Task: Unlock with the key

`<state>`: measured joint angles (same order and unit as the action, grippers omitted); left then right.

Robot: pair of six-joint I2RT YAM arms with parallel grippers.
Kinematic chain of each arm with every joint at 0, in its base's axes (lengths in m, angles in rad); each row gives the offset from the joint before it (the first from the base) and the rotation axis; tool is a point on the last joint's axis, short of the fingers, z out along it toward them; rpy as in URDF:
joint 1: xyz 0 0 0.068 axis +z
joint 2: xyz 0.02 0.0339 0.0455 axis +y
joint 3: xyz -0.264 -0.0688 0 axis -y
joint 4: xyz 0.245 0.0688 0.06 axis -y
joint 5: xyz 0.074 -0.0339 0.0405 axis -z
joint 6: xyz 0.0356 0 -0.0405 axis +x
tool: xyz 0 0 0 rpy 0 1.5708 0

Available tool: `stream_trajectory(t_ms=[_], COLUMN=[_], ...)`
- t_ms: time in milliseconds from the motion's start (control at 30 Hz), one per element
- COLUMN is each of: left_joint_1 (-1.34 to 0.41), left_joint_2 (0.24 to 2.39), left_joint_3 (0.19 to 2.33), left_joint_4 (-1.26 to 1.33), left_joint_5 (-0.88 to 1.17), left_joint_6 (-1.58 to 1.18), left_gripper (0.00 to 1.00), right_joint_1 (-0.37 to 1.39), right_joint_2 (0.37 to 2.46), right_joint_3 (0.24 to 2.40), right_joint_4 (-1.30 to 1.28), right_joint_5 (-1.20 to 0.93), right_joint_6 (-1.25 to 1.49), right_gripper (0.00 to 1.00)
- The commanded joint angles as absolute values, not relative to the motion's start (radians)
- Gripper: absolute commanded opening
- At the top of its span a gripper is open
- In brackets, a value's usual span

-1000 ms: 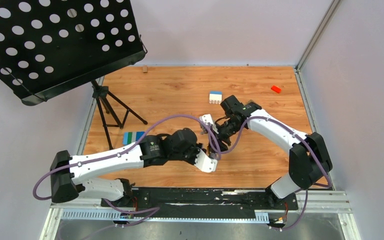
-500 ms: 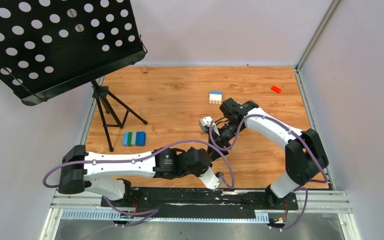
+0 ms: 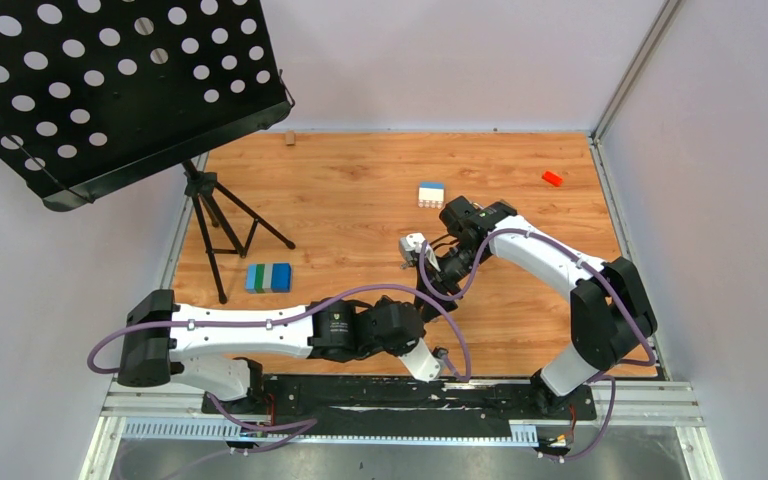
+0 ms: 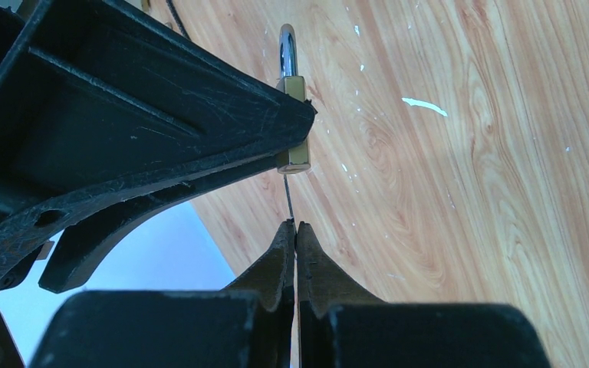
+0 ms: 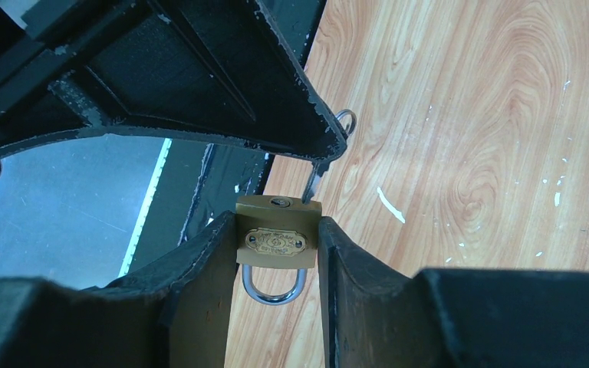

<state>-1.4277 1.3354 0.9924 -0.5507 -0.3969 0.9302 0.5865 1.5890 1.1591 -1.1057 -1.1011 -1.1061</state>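
The small brass padlock [image 5: 276,241] with a steel shackle is clamped between the fingers of the right gripper [image 5: 276,221]. It is held above the wooden table [image 3: 340,190], between its centre and its near edge. The tiny dull grey metal key [image 4: 287,195] is pinched in the tightly closed left gripper [image 4: 294,226]. Its tip is set against the padlock's keyhole face; whether it is inserted cannot be told. Since a second ago the left arm has been drawn toward the near edge; over the last half second no shift is seen.

Pale walls [image 3: 460,60] enclose a wood-grain table [image 3: 360,190].
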Motion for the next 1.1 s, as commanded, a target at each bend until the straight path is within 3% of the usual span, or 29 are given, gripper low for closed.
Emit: stream_trajectory(t_ms=[0,1067], left_joint_1=[-1.44,-1.458], left_joint_2=[1.341,1.338], left_joint_3=[1.044,1.042], left_joint_4=[-0.545,-0.571], left_joint_5=[-0.403,-0.375], left_joint_6=[0.933,0.899], left_gripper=[0.0,0.0], right_joint_1=[0.584,0.573], right_joint_2=[1.589,1.599], right_joint_3=[1.181,1.185], right_joint_4=[-1.095,-1.082], right_joint_5=[-1.159,-1.153], right_joint_6=[-1.108,-1.081], right_gripper=[0.0,0.0])
